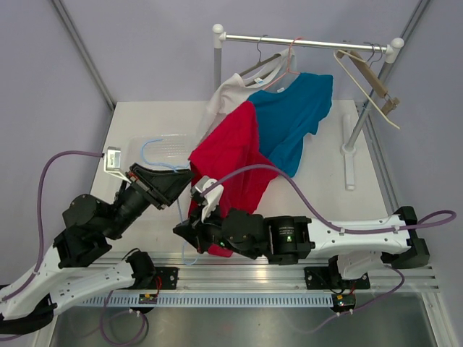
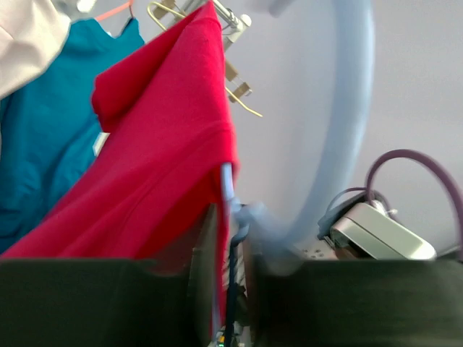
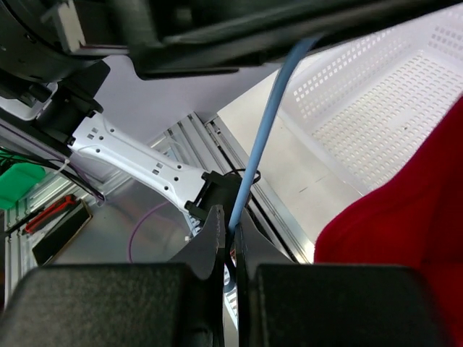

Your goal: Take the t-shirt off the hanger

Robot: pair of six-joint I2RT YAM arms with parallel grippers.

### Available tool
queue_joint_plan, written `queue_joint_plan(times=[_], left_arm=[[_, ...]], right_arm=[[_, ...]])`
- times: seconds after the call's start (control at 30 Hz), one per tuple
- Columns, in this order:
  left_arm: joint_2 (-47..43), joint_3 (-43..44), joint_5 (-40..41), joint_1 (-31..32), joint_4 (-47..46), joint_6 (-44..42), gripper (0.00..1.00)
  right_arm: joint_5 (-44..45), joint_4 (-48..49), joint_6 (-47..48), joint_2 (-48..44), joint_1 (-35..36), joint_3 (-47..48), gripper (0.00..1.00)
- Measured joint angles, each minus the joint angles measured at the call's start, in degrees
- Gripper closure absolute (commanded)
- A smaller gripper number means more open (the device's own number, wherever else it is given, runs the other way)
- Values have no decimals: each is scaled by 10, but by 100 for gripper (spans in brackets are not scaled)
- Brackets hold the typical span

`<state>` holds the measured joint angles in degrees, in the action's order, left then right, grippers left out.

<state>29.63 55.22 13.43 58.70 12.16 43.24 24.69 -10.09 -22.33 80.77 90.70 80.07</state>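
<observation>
Progress: the red t-shirt (image 1: 231, 159) hung in the air above the surface (image 1: 318, 195), away from the rack rod (image 1: 311, 43). The light-blue hanger (image 1: 145, 148) had not yet come clear of it.
Evidence: from the left wrist, the hanger's thin bar ran out right at the red hem, cloth touching it.
Left to do: I judged the hanger still needed drawing out of the shirt, and neither piece had been set down.
Right end effector (image 1: 182, 230): clamped tight on the hanger's blue bar near the surface's front edge.
Left end effector (image 1: 184, 177): fingers parted a little, with the same bar and a fold of red cloth between them. The hold looked loose, not firm.
T-shirts: three, namely the red one, a teal t-shirt (image 1: 293, 116) and a white t-shirt (image 1: 228, 94), the last two hanging from the rod.
Hangers: the light-blue one, a pink hanger (image 1: 289, 61) under the teal shirt and a dark one under the white. Bare wooden ones hung at the rod's right end, one or two, I could not separate them.
Basket: one, a perforated basket (image 1: 170, 148) beside the hanger's hook.
</observation>
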Motion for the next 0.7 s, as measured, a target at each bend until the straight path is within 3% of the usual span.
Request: queue_joint_plan(times=[0.03,0.07,0.17,0.53,0.7], left_arm=[[-1,0,0,1,2,-5,44],[-3,0,-1,1,3,-10,24],[-12,7,-5,1,22,-23,9],[-82,2,-39,1,85,-68,1],[-26,-10,-129,1,79,-90,1]], right_arm=[[0,0,-3,-10,-1,-8,100],[0,1,-7,-20,-2,-16,100],[-5,2,-18,-51,-5,-30,100],[-45,24,-49,-153,-5,-43,100],[-82,35,-58,-191,-5,-42,100]])
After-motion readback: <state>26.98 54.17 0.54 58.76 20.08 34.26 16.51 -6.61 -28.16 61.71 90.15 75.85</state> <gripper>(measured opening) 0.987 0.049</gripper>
